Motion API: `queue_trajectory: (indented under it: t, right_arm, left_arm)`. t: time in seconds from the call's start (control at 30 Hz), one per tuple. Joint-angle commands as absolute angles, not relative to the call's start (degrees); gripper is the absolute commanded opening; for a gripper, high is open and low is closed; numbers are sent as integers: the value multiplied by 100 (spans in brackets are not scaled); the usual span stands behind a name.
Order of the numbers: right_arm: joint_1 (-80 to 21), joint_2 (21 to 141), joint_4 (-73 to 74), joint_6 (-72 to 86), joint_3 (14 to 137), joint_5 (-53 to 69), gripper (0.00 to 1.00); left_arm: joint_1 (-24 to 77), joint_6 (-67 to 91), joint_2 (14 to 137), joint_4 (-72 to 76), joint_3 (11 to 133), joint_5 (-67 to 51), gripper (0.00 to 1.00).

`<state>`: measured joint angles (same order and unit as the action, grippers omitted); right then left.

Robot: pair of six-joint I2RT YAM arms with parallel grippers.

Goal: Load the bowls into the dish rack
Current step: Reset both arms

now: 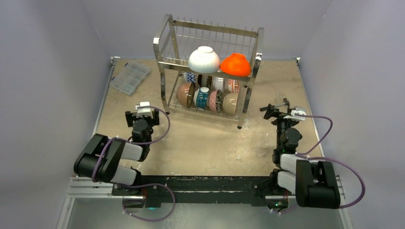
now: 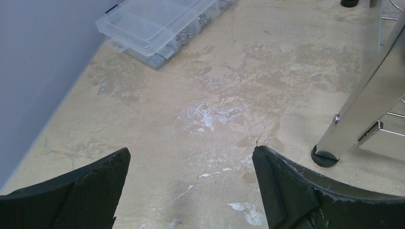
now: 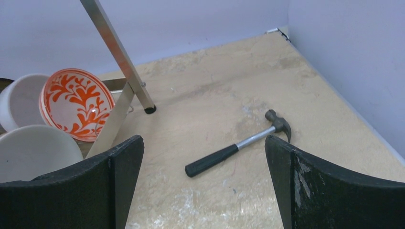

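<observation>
This is a robot lab's test cell. The left arm (image 1: 112, 160) and right arm (image 1: 305, 179), both black, are bolted to a rail (image 1: 200, 182) at the near edge of a table (image 1: 215, 143), and purple cables (image 1: 329, 126) loop off them. Plain grey-lilac walls (image 1: 47, 71) box the table in on three sides. Its top is scuffed and smeared white. A hammer (image 3: 234, 150) and a clear parts box (image 2: 157, 26) lie on it either side of a rack (image 1: 208, 70) of bowls (image 1: 204, 59).

The table (image 1: 205, 143) is overlooked from high above its near edge. The rack (image 2: 367, 105) legs are shared, seen close and low from both wrists.
</observation>
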<state>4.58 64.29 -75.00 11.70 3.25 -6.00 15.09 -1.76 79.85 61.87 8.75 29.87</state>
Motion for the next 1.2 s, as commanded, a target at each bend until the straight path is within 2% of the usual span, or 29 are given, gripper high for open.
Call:
queue_trajectory:
  t: [0.0,0.17,0.4,0.6,0.77,0.93,1.17]
  right_arm:
    - [475,6872,-8811,830,301,-377,99]
    - [474,7357,-9394,729,379,-188,99]
    - [475,8115,-10501,464,270,-18,99]
    - [470,9297,-11879,533,188,312,99]
    - [466,9004,-10903,520,518,17,99]
    - [239,8894,-8901,194,1506,9,99]
    - [220,8939,-8959,158,1512,44,99]
  left_arm:
    - [1343,-491,8552,7686,864,2546,99]
    - [1137,-353,9384,8485,907,2322,99]
    - [967,-116,9472,7740,1291,2290,99]
    - [950,-37,9502,7644,1371,2521,99]
    - [949,-44,9512,7636,1380,2557,99]
    - [951,-36,9506,7621,1382,2566,99]
    - [950,-43,9505,7623,1380,2566,99]
